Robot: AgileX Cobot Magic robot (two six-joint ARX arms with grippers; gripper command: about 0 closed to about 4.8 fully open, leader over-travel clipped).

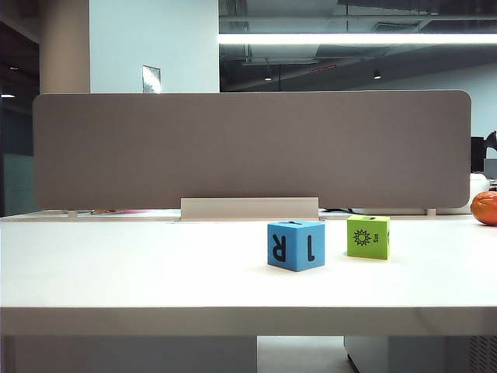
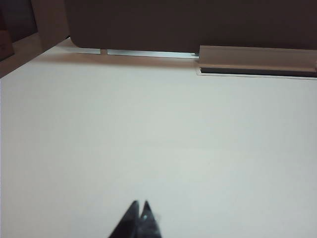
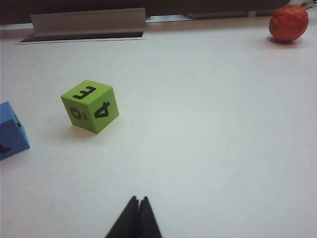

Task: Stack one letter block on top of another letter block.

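Green foam cube [image 3: 91,106] (with a sun) sat just beside the bigger blue cube [image 1: 296,245] on the white table [image 1: 116,264], untouched. Left gripper [image 2: 140,204] and right gripper [image 3: 138,199] were both pinched together, empty. A crooked drop might tip it off.

- The sky-blue cube with a black "R" and "1" [image 3: 11,131] is cut by the right wrist view's edge, only one corner and part of a black mark showing.
- On the lime-green cube with a black sun picture [image 1: 368,236], the small word beside the sun is too tiny to read in the right wrist view.
- The round orange object [image 1: 485,208] is cropped at the exterior view's right edge.
- The left gripper [image 2: 140,206] and right gripper [image 3: 138,201] show only dark, blurred, closed fingertips, bodies out of frame.
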